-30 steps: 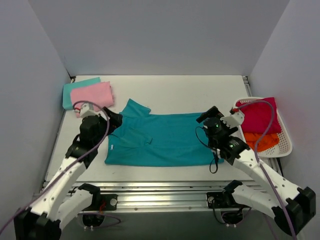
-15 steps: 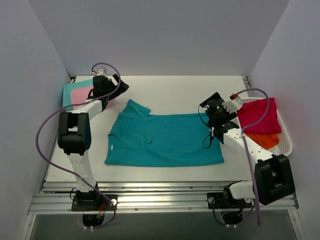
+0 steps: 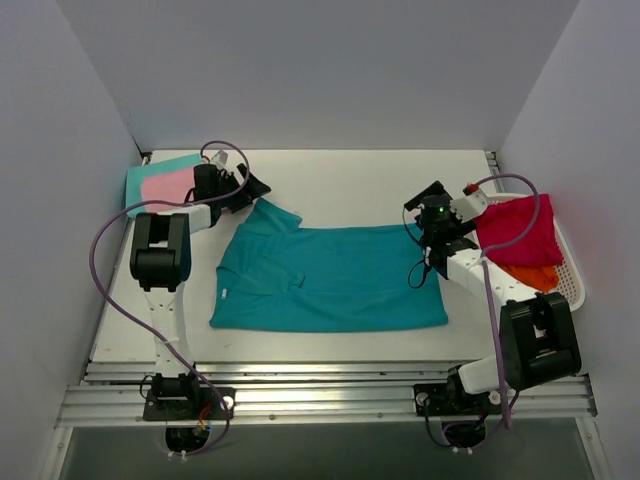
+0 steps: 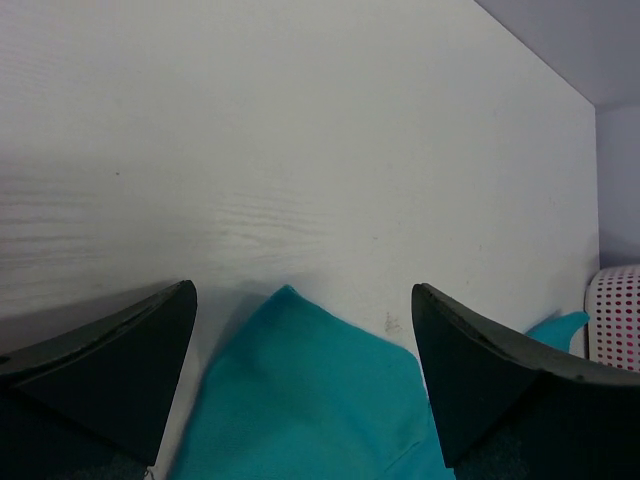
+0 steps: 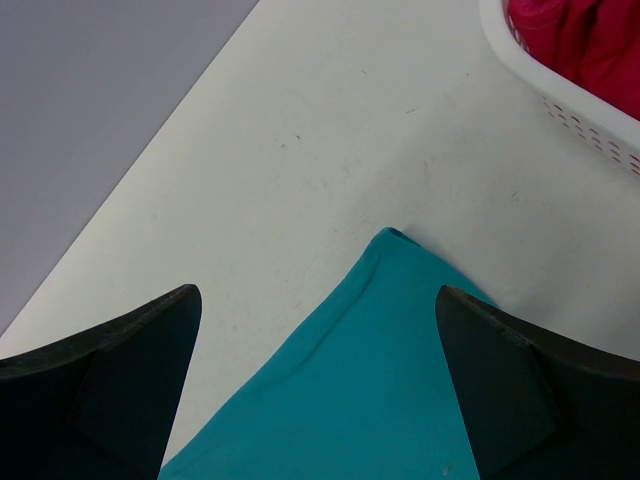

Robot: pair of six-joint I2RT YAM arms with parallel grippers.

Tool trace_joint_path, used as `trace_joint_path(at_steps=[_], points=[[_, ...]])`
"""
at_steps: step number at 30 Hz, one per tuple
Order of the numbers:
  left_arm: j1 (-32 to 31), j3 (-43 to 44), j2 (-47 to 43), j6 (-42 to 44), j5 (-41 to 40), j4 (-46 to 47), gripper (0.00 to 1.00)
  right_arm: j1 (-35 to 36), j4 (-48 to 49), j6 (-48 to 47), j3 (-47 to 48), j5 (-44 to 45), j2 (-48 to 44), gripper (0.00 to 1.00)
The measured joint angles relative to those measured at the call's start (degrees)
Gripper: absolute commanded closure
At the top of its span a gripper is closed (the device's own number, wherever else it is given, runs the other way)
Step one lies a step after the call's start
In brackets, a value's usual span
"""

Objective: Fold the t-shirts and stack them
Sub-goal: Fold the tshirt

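Two gaping, empty: left gripper (image 4: pixel 303 292) over teal t-shirt (image 3: pixel 335 282) corner, right gripper (image 5: pixel 318 292) over opposite corner.

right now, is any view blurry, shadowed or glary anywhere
Top external: even light, teal t-shirt sharp, no glare. Left wrist: dark fingers soft-edged, a grey shadow on the table by one of them. Right wrist: fingers blurred, basket crisp.

I see bright, even overhead light. The fingers (image 4: pixel 110 370) of the left gripper (image 4: pixel 302 290) blur close up, soft shadow beside them.
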Motion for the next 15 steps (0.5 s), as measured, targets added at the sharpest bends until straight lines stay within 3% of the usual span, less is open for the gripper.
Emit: trace_joint_path(at_steps=[3,5,8,9,14,15], points=[[-0.59,-0.79,0.07,0.00,1.68,1.38,0.00,-0.04,0.83,0.00,0.02,-0.83,1.05,0.00],[-0.92,-1.75,0.07,-0.09,2.45,2.95,0.11,-0.04,0.96,-0.02,0.00,-1.11,1.81,0.00],[-1.09,-2.97,0.07,-0.04,3.08,4.48,0.16,-0.02,0.96,-0.02,0.00,-1.40,2.60,0.00],[-1.09,-3.15,0.07,-0.02,3.17,4.76,0.24,-0.02,0.96,-0.02,0.00,-1.40,2.78,0.00],[-1.05,-3.67,0.09,-0.15,3.19,4.81,0.47,-0.35,0.98,-0.04,0.02,-1.40,2.84,0.00],[-1.05,-3.67,0.09,-0.17,3.21,4.81,0.56,-0.35,1.01,-0.07,0.00,-1.40,2.86,0.00]])
